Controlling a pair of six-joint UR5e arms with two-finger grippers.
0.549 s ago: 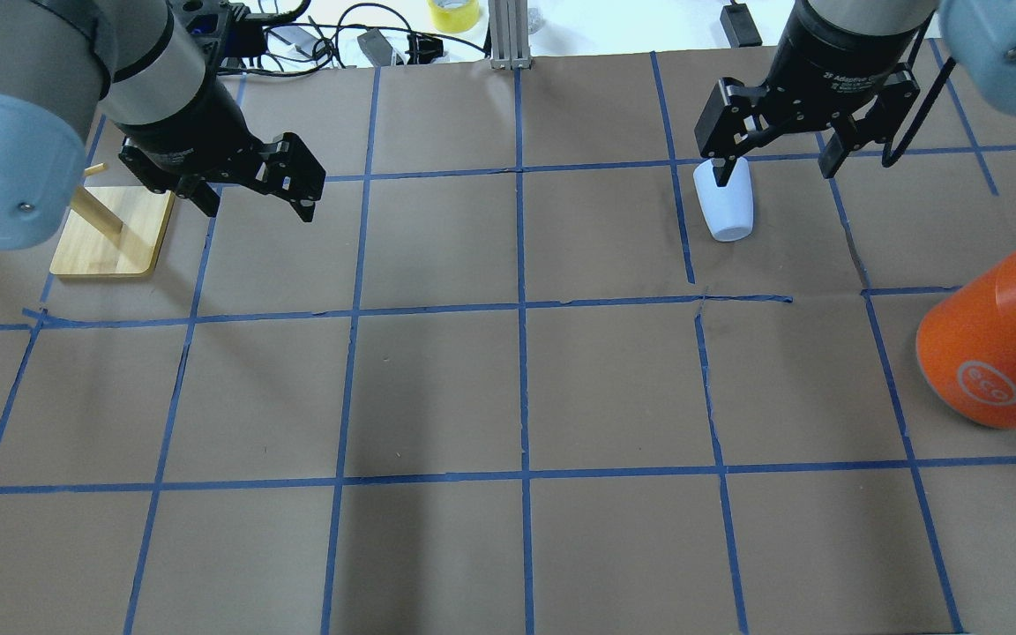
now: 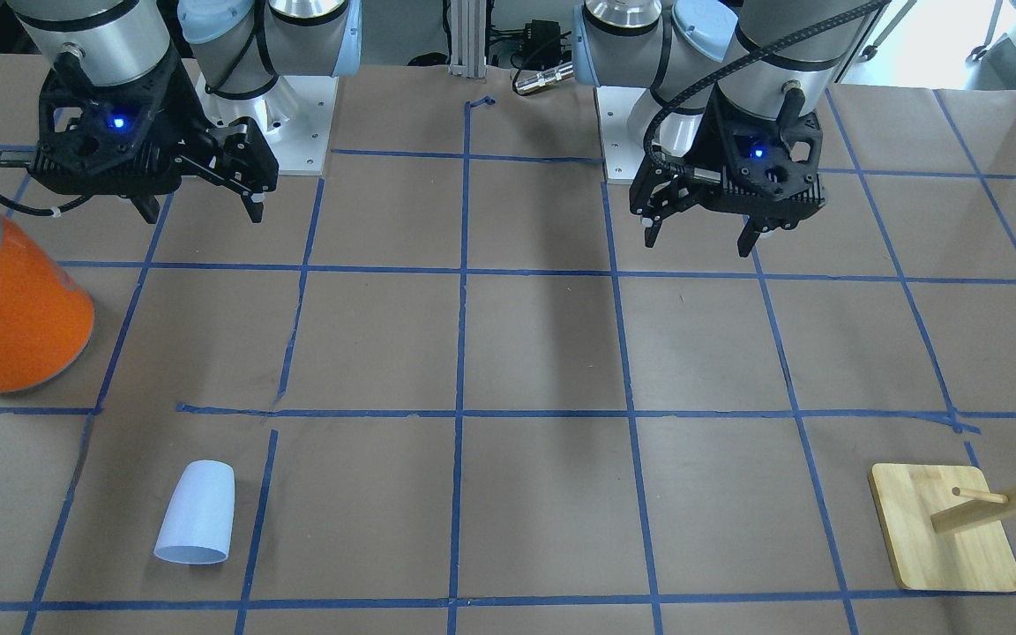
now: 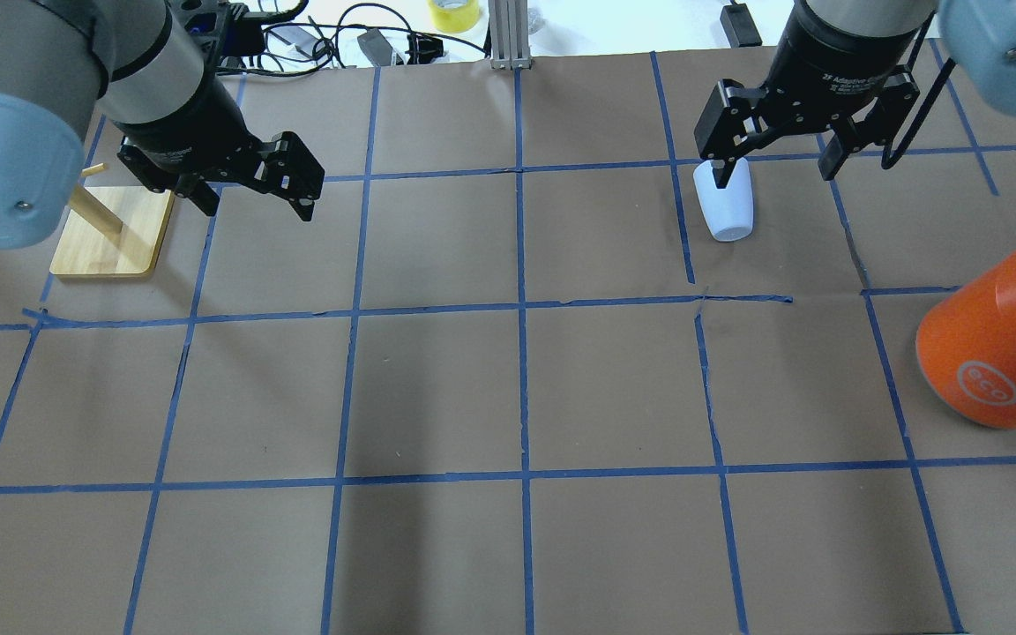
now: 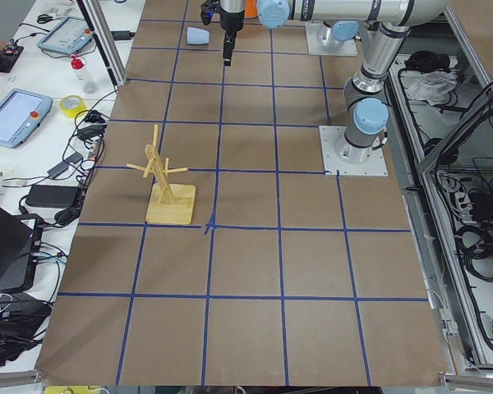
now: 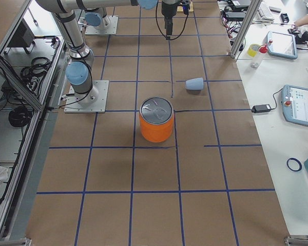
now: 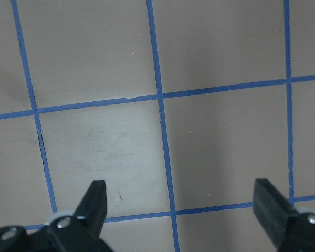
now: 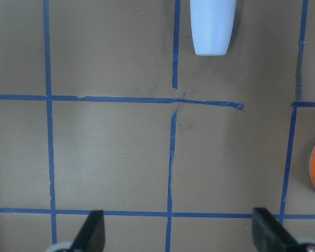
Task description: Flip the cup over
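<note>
The pale blue-white cup (image 3: pixel 727 207) lies on its side on the brown paper at the far right, with its narrow base toward the robot. It also shows in the front view (image 2: pixel 195 513), the right side view (image 5: pixel 194 83) and the right wrist view (image 7: pixel 211 26). My right gripper (image 3: pixel 774 172) is open and empty. It hangs high above the table, on the robot's side of the cup (image 2: pixel 204 212). My left gripper (image 3: pixel 257 210) is open and empty over bare paper (image 6: pixel 182 197).
A large orange can with a silver top (image 3: pixel 993 353) stands at the right edge, nearer the robot than the cup. A wooden peg stand (image 3: pixel 111 229) stands at the far left beside my left gripper. Cables and a yellow tape roll (image 3: pixel 453 13) lie beyond the far edge.
</note>
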